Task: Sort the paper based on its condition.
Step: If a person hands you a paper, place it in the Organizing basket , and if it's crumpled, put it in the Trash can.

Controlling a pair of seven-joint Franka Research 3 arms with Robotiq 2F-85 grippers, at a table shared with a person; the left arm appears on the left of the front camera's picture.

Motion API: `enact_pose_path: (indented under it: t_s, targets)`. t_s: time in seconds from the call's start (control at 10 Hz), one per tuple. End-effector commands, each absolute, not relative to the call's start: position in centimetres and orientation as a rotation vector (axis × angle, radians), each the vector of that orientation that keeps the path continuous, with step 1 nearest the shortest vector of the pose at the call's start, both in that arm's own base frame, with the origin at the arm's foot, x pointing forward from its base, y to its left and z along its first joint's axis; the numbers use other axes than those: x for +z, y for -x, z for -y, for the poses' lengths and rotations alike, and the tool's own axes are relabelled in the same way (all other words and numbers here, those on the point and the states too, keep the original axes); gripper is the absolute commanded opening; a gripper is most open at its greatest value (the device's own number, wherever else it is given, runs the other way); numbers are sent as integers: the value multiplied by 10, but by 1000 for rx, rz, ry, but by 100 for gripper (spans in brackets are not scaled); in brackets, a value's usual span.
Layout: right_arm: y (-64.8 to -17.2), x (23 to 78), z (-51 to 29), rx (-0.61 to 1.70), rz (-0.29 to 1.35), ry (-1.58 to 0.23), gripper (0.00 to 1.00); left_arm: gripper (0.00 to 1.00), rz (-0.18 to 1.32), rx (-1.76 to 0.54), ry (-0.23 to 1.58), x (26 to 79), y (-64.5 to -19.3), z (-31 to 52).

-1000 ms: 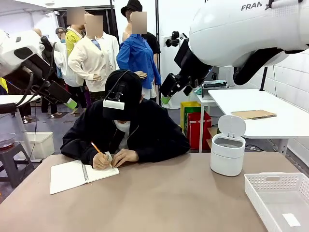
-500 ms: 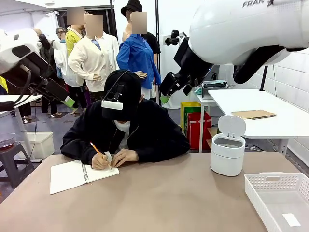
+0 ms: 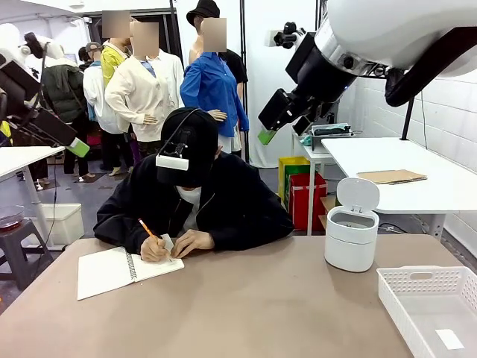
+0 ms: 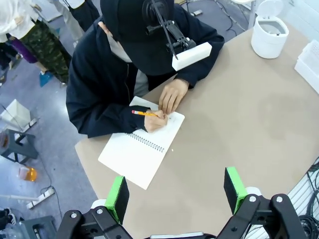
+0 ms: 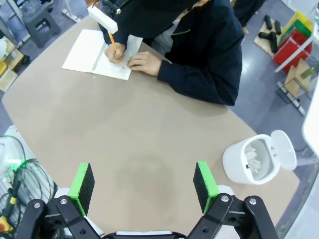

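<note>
Pre-sorting wait: left tool (image 4: pixel 175 186) and right tool (image 5: pixel 144 181) hover spread and empty above the worktop (image 3: pixel 261 313), the paper apparently not yet torn from the spiral notebook (image 3: pixel 112 270) the person (image 3: pixel 216 201) writes in, so hold off.

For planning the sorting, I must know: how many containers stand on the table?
2. A round white bin, lid open, stands at the right side; a white basket lies at the near right corner. None looks hidden.
</note>
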State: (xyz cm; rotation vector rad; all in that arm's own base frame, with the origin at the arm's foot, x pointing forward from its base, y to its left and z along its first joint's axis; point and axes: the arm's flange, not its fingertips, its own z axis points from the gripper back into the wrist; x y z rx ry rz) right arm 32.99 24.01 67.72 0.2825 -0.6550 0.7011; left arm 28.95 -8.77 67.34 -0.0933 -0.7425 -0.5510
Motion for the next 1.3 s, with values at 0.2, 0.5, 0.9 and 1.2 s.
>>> enact_pose_path:
  t_s: [0.2, 0.5, 0.9, 1.2]
  targets:
    - [-320, 672, -221, 775, 671, -252, 100, 100, 735, -555, 119, 679, -280, 76]
    - [-316, 667, -208, 763, 684, -251, 100, 100, 761, -552, 115, 683, -278, 80]
    - [-318, 677, -218, 752, 678, -255, 100, 100, 749, -546, 104, 681, -278, 81]
    - [-318, 677, -218, 752, 678, -255, 100, 100, 749, -546, 104, 681, -278, 81]
